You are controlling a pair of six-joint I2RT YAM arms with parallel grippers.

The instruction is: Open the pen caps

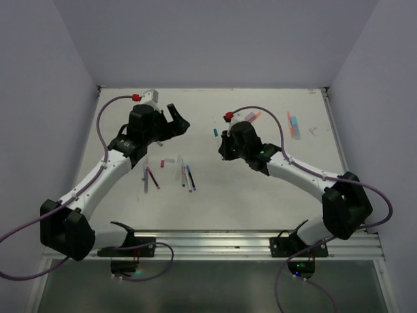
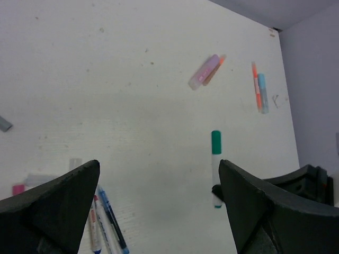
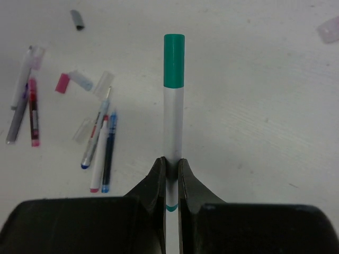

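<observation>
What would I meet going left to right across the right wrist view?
Grey pen beside a dark red pen → small pink plastic cap → cluster of three thin pens → white-bodied pen with a teal cap, clamped in the right gripper → pale purple piece at the right edge.

A white pen, teal cap still on, gripped near its tail; uncapped pens and loose caps lie left of it.

A white table top, faintly scuffed, spreads beneath and ahead of the left claw. Pale lavender-grey walls enclose it: back wall beyond the claw, left wall and right wall alongside. Behind the claw an aluminium rail edges the table, then a dark surface, perhaps glass. Light is soft and even.
</observation>
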